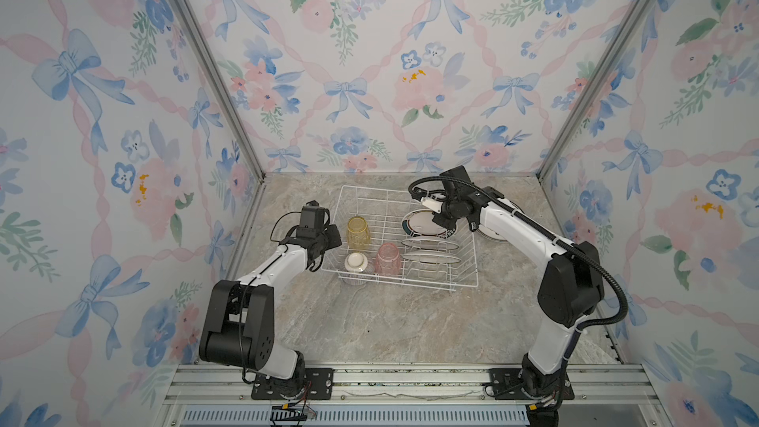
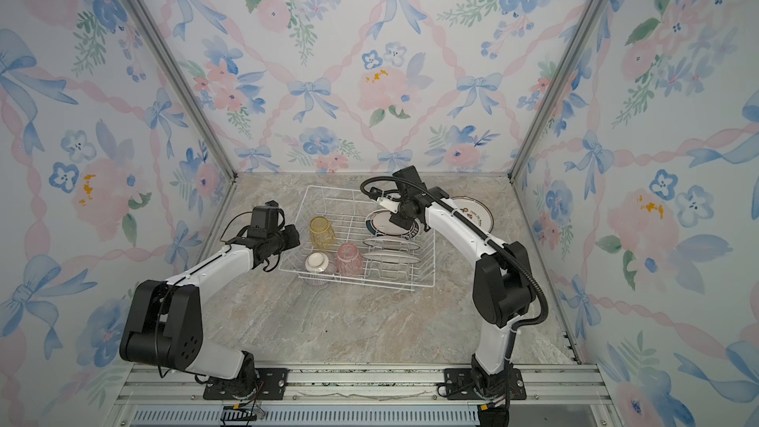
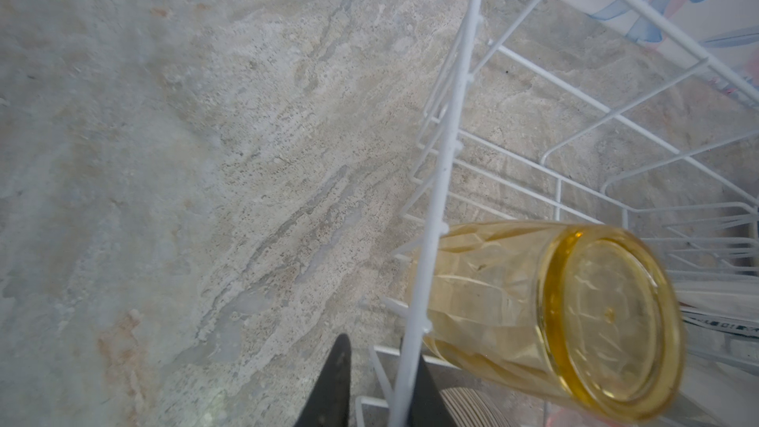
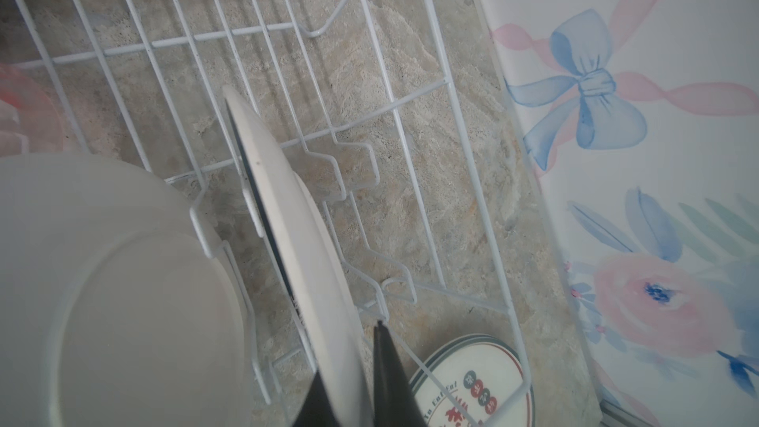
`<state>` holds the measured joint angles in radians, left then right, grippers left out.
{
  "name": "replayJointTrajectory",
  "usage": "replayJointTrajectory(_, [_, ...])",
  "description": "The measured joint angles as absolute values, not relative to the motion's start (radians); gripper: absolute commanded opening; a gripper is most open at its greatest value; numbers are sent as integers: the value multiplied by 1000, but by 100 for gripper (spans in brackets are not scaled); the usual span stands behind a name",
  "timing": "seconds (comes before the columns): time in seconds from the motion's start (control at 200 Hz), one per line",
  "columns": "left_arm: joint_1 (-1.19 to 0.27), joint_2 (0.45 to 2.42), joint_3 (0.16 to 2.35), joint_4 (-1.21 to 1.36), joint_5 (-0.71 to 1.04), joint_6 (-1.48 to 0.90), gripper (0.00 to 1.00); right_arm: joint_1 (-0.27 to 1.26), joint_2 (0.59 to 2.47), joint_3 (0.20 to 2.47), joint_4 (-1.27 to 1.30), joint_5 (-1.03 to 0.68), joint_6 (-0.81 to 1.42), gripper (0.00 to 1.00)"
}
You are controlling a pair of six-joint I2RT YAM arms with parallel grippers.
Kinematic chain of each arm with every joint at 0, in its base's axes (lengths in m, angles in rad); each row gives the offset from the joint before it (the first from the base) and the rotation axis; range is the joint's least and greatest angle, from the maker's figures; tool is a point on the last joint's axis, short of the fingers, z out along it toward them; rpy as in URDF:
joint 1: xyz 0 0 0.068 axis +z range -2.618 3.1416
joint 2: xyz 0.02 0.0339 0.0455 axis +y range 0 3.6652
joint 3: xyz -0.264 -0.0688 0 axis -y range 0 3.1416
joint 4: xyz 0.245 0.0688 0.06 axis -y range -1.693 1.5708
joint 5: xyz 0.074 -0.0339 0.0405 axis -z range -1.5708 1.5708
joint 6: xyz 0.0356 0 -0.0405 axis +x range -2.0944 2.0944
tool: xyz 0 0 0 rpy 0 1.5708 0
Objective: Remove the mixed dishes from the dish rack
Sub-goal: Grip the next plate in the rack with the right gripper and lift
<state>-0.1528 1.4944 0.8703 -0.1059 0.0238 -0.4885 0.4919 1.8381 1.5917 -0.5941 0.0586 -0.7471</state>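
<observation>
The right tool [image 4: 355, 379] pinches an on-edge plate [image 4: 287, 215] whose rim runs away from it; the left tool [image 3: 378, 367] straddles the dish rack [image 3: 441, 182] rim, grip unclear.

Marbled grey-beige stone-look tabletop [image 1: 390, 322], white wire dish rack [image 1: 371, 187] standing on it near the middle toward the back wall, dark-rimmed plate [image 2: 472, 213] with printed centre lying flat, face up, just beside the rack's right side.
</observation>
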Motion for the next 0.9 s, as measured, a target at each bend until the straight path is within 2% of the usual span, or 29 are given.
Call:
replayJointTrajectory(0.295, [-153, 1499, 875, -106, 24, -482, 21, 513, 1781, 1497, -511, 117, -792, 0])
replayJointTrajectory(0.9, [-154, 1499, 875, -105, 23, -482, 21, 491, 1682, 1496, -512, 95, -755, 0])
